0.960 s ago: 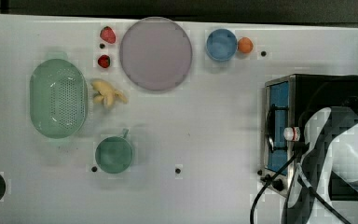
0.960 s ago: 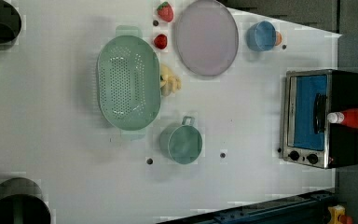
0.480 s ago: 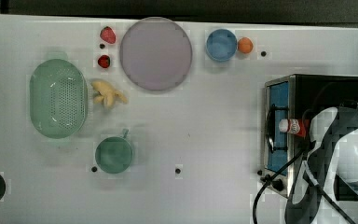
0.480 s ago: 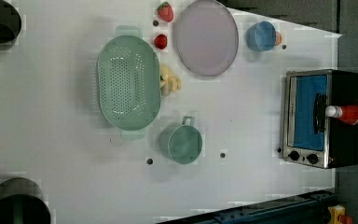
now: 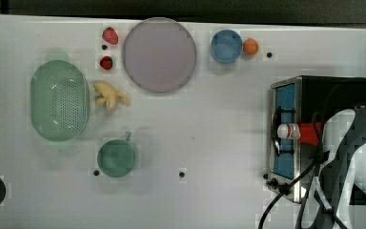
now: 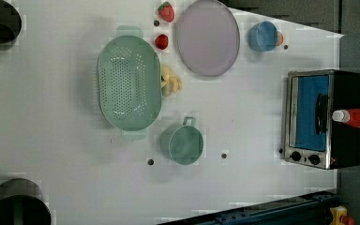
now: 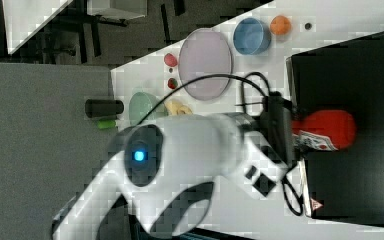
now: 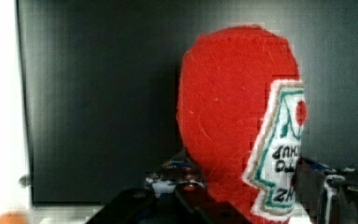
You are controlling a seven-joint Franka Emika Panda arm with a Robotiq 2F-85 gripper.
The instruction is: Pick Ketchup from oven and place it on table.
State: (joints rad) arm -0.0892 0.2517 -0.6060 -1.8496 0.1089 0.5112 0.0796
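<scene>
Ketchup, a slim red squeeze bottle with a white cap and label (image 5: pixel 298 132), lies atop the boxy black toaster oven (image 5: pixel 310 98) at the white table's (image 5: pixel 219 119) 3 o'clock in the top view. The end effector (image 8: pixel 242 198) grips it, jaws flanking its label, so it can lift clear.

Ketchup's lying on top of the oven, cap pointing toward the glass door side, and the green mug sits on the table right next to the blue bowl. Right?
Not quite. In the top view the green mug sits near the green colander, far from the blue bowl. The Ketchup on the oven is as stated.
</scene>
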